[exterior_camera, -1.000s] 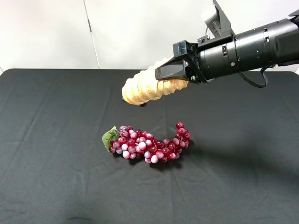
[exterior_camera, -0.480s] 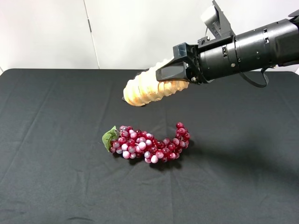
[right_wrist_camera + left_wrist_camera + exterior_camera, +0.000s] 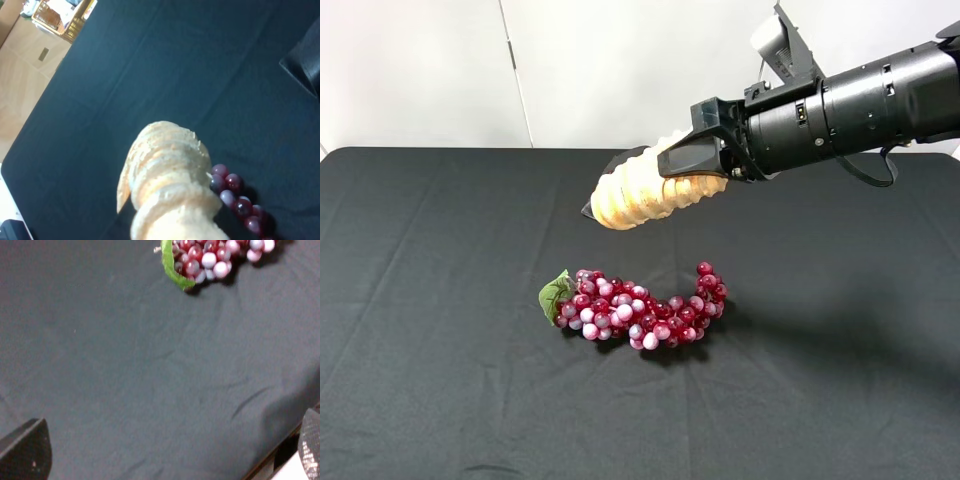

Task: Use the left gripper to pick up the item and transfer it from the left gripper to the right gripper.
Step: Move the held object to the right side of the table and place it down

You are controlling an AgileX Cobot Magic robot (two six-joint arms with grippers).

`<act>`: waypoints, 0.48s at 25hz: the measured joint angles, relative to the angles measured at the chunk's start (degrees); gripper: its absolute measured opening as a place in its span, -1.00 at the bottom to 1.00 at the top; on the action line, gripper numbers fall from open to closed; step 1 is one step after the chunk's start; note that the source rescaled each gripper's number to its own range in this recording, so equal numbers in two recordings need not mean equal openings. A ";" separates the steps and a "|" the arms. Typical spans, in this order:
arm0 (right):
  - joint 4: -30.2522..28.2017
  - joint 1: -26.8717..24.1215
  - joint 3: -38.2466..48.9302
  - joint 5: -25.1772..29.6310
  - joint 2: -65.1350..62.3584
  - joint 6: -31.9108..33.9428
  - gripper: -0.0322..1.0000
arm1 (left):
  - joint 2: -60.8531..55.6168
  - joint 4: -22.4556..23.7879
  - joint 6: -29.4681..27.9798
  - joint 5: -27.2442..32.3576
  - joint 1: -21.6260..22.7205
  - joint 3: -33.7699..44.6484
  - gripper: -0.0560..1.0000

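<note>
**Roll held aloft in right pincer; left pincer spread and empty**

The high camera shows the right pincer [image 3: 692, 158] reaching in from the right. It is clamped tight on one end of the item [image 3: 640, 192], a pale ridged roll held in the air above the black worktop [image 3: 440, 300]. The roll's free end points left and slightly down. A red grape bunch [image 3: 638, 310] lies on the cloth below, apart from it.

Only the left wrist camera shows the left pincer [image 3: 167, 450]. Its two dark fingertips [image 3: 25, 452] sit at opposite corners, spread wide with nothing but cloth between them. The leafy end of the grapes [image 3: 210, 257] is well ahead.

The right wrist camera looks along the roll [image 3: 167, 185] to the grapes beneath, and to pale floor [image 3: 25, 95] beyond the worktop's edge.
</note>
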 joint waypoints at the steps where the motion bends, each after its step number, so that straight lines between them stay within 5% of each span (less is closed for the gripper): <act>1: -0.08 0.00 0.00 0.00 0.00 0.51 -0.94 | -0.11 -0.08 -0.25 -0.60 0.00 0.40 1.00; 12: -0.15 0.00 0.00 0.00 0.00 0.90 -0.94 | -0.11 -0.32 -0.82 -0.89 0.00 0.55 0.98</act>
